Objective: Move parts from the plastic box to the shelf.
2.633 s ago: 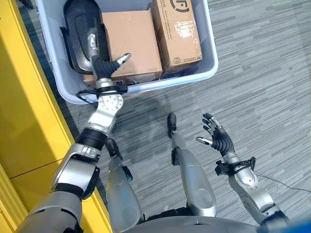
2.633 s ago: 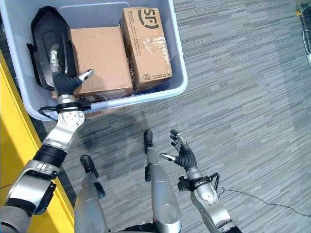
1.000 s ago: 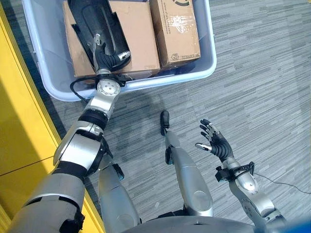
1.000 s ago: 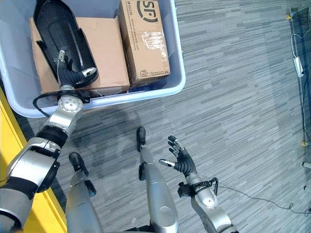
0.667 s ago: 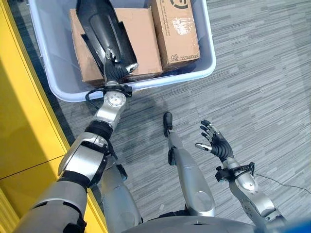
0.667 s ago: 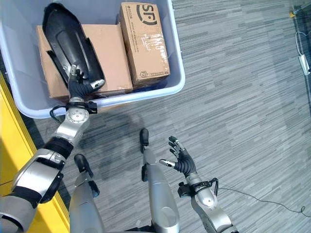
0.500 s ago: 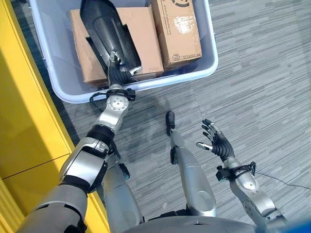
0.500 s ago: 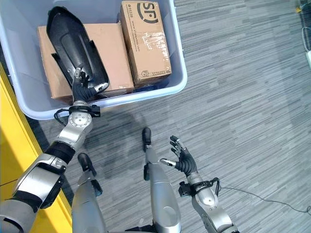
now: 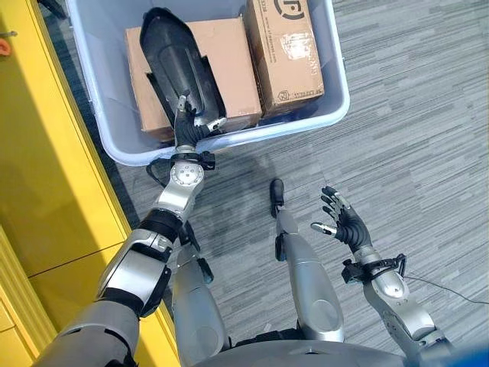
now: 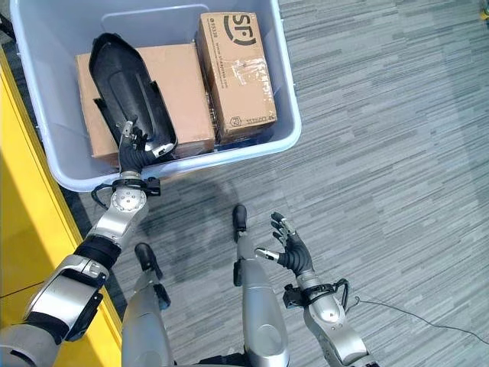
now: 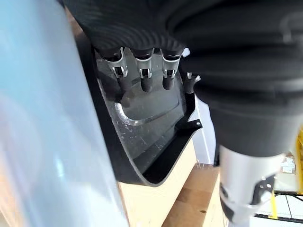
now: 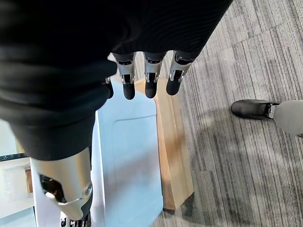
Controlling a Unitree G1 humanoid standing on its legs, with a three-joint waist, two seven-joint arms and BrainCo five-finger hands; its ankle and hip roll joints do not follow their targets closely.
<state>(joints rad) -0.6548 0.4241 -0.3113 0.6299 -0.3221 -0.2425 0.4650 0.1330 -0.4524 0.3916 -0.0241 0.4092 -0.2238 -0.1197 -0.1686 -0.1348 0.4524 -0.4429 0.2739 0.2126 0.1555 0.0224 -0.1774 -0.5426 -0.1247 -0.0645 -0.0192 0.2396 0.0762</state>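
A pale blue plastic box (image 9: 290,125) stands on a carton at the top of the eye views. In it a long black moulded part (image 9: 176,57) lies slantwise over a plain brown carton (image 9: 229,69). A printed carton (image 9: 286,50) stands to the right of them. My left hand (image 9: 191,126) reaches over the box's near wall. Its fingers (image 11: 142,78) are relaxed and rest in the hollow near end of the black part (image 11: 147,132), with the thumb out to the side. My right hand (image 9: 345,227) hangs open over the carpet at the lower right, holding nothing.
A yellow shelf unit (image 9: 46,153) runs along the left edge, close to the box. Grey striped carpet (image 9: 412,115) lies open to the right. The right wrist view shows a pale panel (image 12: 128,161) beside the carton under the box.
The black part has come from the box's left side onto the brown carton. My left hand has drawn back with it toward the near wall. The camera shifted; my right hand stayed.
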